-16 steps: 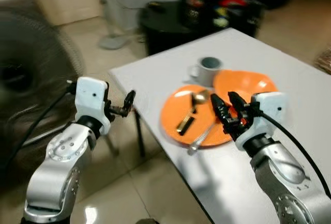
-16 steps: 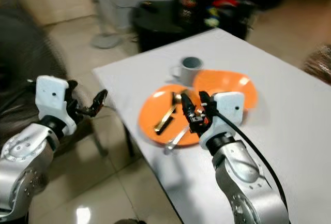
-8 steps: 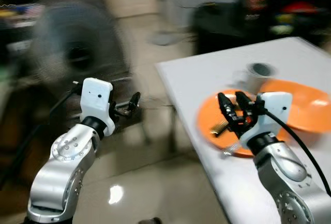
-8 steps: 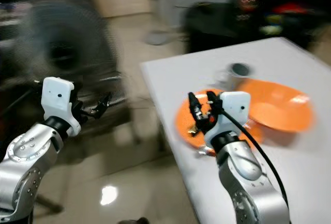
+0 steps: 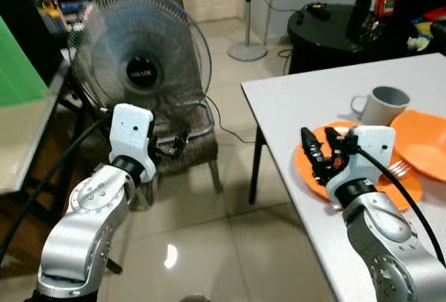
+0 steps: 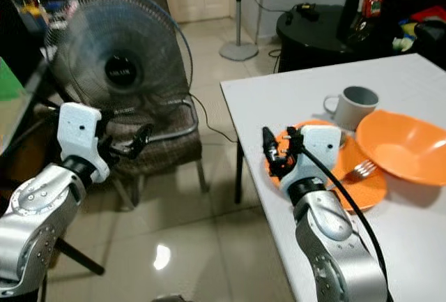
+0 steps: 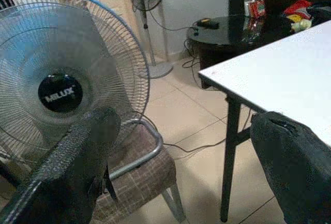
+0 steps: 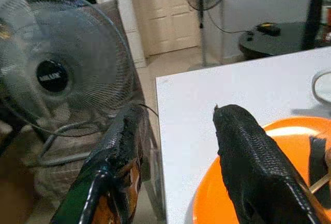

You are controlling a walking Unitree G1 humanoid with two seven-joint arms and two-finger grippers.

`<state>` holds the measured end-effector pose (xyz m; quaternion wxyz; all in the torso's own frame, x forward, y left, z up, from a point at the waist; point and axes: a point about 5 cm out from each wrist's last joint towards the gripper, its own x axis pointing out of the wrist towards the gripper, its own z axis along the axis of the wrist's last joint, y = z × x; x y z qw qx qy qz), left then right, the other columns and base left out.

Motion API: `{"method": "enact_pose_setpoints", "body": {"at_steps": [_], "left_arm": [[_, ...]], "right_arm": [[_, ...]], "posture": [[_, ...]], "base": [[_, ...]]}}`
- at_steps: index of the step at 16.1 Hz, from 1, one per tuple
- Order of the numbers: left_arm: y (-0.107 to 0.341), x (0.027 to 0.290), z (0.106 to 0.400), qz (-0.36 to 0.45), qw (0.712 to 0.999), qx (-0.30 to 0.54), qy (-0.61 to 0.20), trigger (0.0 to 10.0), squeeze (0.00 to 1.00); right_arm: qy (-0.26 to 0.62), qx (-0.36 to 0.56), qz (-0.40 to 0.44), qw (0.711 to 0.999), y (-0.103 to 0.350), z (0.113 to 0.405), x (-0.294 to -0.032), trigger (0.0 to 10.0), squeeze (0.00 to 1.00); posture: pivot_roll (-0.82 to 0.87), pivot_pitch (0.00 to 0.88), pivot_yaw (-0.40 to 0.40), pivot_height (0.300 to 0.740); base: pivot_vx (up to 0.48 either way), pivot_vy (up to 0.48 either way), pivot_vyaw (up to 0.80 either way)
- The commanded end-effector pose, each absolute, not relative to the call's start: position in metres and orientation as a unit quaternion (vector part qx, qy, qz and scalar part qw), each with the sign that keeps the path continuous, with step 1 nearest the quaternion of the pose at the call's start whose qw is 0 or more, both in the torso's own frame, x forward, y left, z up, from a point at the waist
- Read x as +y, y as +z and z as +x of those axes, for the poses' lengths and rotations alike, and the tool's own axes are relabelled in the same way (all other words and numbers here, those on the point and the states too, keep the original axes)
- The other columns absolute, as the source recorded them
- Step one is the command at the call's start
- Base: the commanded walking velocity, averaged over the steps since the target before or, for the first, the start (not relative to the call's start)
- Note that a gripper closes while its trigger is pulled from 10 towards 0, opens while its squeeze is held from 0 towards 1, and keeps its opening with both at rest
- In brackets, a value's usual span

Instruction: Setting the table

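The right gripper [image 6: 277, 155] is hovering with its fingers spread and gripping nothing, well above the table top and in front of the orange plate [image 6: 362, 183] on the white table [image 6: 293, 100]. A fork [image 6: 360, 169] is lying on that plate just beyond the gripper, an orange bowl [image 6: 404, 145] is sitting past it, and a grey mug [image 6: 354, 104] is standing behind the plate. The left gripper [image 5: 179, 141] is hanging off to the side — fingers parted, empty — in front of a fan [image 5: 143, 58] and a chair [image 5: 188, 152].
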<state>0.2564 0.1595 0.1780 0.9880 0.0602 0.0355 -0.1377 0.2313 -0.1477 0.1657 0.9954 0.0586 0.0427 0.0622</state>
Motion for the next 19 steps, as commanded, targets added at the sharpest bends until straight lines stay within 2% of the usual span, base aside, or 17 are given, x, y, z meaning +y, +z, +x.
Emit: {"method": "enact_pose_setpoints", "body": {"at_steps": [1,5,19], "left_arm": [[0.1784,0.1646,0.258,0.067,0.989,0.038,-0.126,10.0,0.22],[0.1775,0.1633,0.2588,0.069,0.988,0.038,-0.133,10.0,0.21],[0.1782,0.1646,0.2641,0.066,0.989,0.037,-0.13,10.0,0.22]], "right_arm": [[0.064,0.051,0.058,0.995,0.1626,0.2316,-0.144,10.0,0.0],[0.051,0.056,0.059,0.995,0.1598,0.2326,-0.1486,10.0,0.0],[0.086,0.053,0.064,0.993,0.1621,0.2396,-0.1426,10.0,0.0]], "posture": [[0.06,0.0,0.067,0.74],[0.06,0.0,0.063,0.74],[0.07,0.0,0.043,0.74]], "base": [[0.0,0.326,0.0],[0.0,0.321,0.0],[0.0,0.305,0.0]]}}
